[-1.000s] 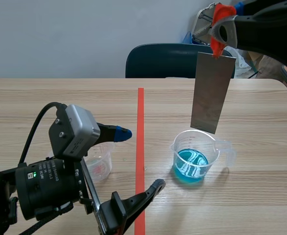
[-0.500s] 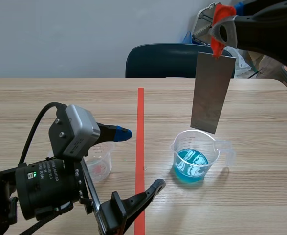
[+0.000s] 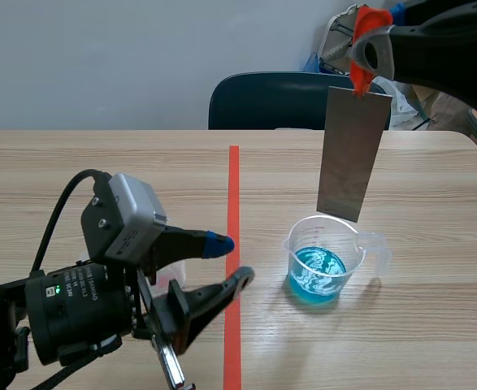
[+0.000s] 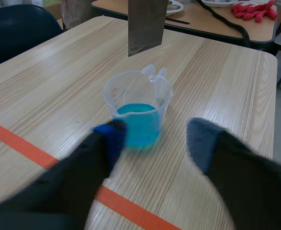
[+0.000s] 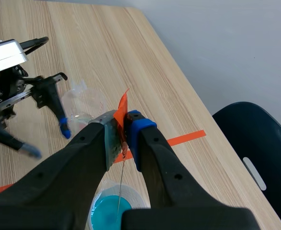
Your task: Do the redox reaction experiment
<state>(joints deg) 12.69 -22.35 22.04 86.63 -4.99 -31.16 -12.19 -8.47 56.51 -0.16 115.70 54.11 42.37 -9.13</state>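
- Currently the right end effector (image 5: 124,126) is clenched on the orange tab (image 3: 358,75) at the top edge of the metal plate (image 3: 352,154). The plate hangs from it, slightly tilted, high over the tabletop (image 3: 433,325).
- The plate's lower edge sits just above the rim of the beaker (image 3: 323,260) and is not yet in it. The beaker stands to the right of the red tape line (image 3: 234,187) and holds blue liquid (image 3: 318,275) in its lower part.
- The left end effector (image 3: 234,260) is low beside the tape line, fingers closing with nothing between them. In its wrist view the beaker stands just ahead of the fingers.
- A small clear cup (image 5: 85,103) stands by the left arm, well apart from the beaker.
- Handling, as I judge it: the plate looks thin, stiff and light, so it should hang straight. Held only by a soft tab, though, it can swing or twist, and a slow, straight descent would suit it.
- Its bare faces look smooth and slippery, so the tab is the sensible hold. It also keeps the fingers out of the liquid.
- The beaker seems to be thin, light plastic that would tip easily if the plate strikes the rim. Steadying it low on the wall would be safest.
- The likely next step is to lower the plate into the blue liquid.
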